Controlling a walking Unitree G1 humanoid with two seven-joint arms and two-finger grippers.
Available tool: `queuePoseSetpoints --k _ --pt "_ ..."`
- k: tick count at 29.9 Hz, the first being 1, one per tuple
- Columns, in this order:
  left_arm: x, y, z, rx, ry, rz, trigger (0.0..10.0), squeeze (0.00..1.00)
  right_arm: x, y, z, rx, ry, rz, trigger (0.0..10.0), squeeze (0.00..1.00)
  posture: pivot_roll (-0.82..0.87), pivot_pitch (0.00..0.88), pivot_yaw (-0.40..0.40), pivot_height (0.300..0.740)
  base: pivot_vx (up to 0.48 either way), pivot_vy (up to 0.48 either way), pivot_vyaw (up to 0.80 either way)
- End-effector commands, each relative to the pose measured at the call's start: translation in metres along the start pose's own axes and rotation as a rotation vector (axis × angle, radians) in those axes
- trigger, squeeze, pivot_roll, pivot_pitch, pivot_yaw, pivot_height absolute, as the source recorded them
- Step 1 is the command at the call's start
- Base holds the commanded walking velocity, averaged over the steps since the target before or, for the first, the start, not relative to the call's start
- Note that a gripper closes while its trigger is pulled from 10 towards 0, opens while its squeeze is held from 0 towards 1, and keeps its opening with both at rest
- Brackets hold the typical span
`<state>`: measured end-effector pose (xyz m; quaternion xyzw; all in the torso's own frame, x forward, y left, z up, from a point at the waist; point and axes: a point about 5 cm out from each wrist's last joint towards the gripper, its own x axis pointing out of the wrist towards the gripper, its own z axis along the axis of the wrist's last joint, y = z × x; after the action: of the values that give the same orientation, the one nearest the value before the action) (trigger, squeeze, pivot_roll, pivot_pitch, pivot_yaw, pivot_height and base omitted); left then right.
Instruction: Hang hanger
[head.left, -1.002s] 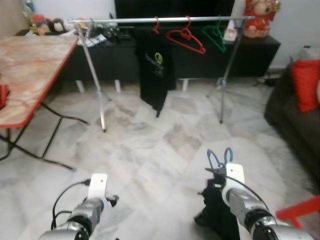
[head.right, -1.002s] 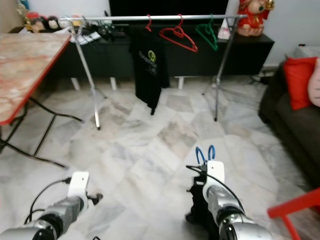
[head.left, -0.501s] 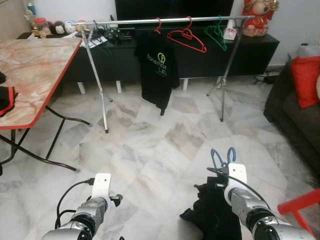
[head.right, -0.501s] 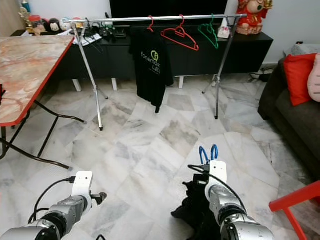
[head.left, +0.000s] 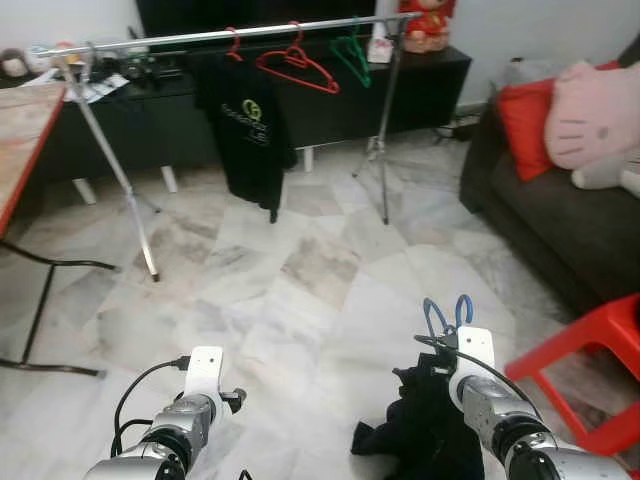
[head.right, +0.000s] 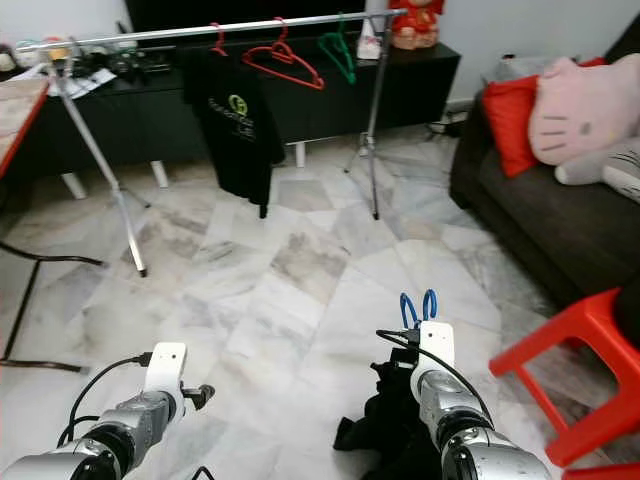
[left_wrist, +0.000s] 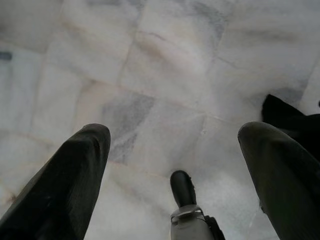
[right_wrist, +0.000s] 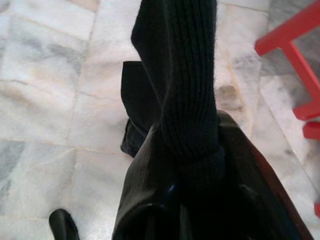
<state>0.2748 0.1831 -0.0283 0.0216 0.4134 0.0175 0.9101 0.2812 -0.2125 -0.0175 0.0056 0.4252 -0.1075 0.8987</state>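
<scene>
**Hanger in hand, rail far across the room**

The right gripper (right_wrist: 190, 165) is clamped on a black garment (head.left: 425, 435) — in its wrist view the ribbed cloth is bunched between the two fingers and trails down toward the floor. Above that wrist, in the head views, the blue hanger (head.left: 446, 313) pokes up as two loops, so the garment seems to be dressed on it and the pair carried as one load. Held low at about 5 o'clock in the head view, the cloth hangs free of the robot's legs, which looks like the reason for the posture.

The left gripper (left_wrist: 175, 165) has its fingers spread wide with nothing between them — only marble floor (left_wrist: 165, 65) beyond. It rides low at 7 o'clock, likely kept free to steady the load later.

Farther out, the rail (head.left: 220, 35) runs across at 12 o'clock, well apart from both grippers. On it hang a black T-shirt (head.left: 245, 130), a red hanger (head.left: 296, 68) and a green hanger (head.left: 352, 55). The bare stretch of rail at 11 o'clock looks the easiest spot to hook onto.

A sofa (head.left: 560, 220) with a red cushion (head.left: 525, 125) sits at 2 o'clock, and a red stool (head.left: 590, 365) stands just beside the right arm at 4 o'clock — something to clear on the walk.
</scene>
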Motion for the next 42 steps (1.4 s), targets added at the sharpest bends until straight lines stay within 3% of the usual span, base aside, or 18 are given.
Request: queuePoseSetpoints --k 1,25,31,42 --pt "0.0001 -0.0009 -0.0005 0.020 0.010 0.006 10.0 0.00 -0.0003 -0.0021 0.0064 -0.003 -0.012 -0.009 10.0 0.00 -0.06 0.000 -0.019 0.740 0.000 0.000 -0.80" --pt "0.0001 -0.0006 -0.0015 0.038 0.012 0.010 10.0 0.00 -0.0002 -0.0020 0.0062 -0.006 -0.027 -0.004 10.0 0.00 -0.06 0.000 -0.019 0.740 0.000 0.000 -0.08" --pt "0.0001 -0.0008 -0.0018 0.037 0.013 0.010 10.0 0.00 -0.0003 -0.0019 0.0073 -0.041 -0.036 0.010 10.0 0.00 -0.06 0.000 -0.020 0.740 0.000 0.000 0.00" --pt "0.0002 -0.0017 -0.0017 0.039 0.013 0.008 10.0 0.00 -0.0003 -0.0024 0.0078 -0.041 -0.044 0.014 10.0 0.00 -0.06 0.000 -0.025 0.740 0.000 0.000 0.80"
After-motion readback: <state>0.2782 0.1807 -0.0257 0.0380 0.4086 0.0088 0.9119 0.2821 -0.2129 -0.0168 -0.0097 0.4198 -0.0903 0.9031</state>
